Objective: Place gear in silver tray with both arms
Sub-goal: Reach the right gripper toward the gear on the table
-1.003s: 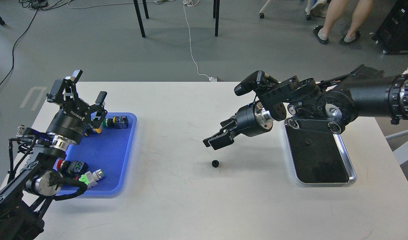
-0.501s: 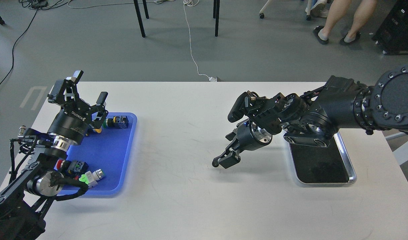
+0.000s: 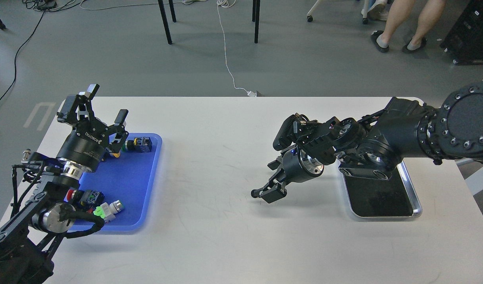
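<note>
Reaching low, right gripper [image 3: 265,193] meets gear [image 3: 255,193] beside silver tray [image 3: 411,185]

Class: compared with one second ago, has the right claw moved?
Yes. The right claw has dropped toward the table and nearer the camera, down at the small black gear; the silver tray stays fixed.

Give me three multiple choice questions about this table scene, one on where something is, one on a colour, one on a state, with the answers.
1. Where is the silver tray?
A. right side of the table
B. left side
C. on the floor

2. What colour is the plastic tray on the left?
A. red
B. blue
C. green

3. How is the left hand?
A. fingers open, holding nothing
C. shut on a cable
B. resting in the silver tray

Answers: 1 A, it lies under the right arm. 2 B, its rim is plainly blue. 3 A, its fingers are spread apart above the blue tray.
</note>
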You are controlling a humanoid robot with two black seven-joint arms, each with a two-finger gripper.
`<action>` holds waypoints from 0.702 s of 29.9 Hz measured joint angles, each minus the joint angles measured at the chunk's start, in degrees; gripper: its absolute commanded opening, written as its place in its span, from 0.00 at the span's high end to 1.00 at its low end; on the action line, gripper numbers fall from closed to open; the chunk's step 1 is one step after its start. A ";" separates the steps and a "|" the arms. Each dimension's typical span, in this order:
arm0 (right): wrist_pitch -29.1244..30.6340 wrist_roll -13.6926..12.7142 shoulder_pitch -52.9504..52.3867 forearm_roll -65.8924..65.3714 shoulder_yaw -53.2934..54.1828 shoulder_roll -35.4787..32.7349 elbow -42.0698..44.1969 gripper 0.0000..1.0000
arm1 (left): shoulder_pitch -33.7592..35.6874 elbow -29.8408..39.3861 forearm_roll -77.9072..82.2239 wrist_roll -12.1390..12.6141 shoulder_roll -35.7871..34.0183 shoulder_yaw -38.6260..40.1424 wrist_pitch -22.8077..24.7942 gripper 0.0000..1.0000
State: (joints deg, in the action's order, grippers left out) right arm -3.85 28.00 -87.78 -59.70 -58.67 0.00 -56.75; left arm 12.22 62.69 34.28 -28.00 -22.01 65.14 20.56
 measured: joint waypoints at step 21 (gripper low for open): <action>-13.97 0.00 4.20 -6.19 0.13 0.00 -1.62 0.03 | 0.00 0.42 0.00 0.00 0.12 0.16 0.00 0.02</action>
State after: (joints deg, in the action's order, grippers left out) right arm -17.82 28.00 -83.59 -65.89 -58.54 0.00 -58.36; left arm 12.22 63.11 34.28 -28.00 -21.88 65.30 20.56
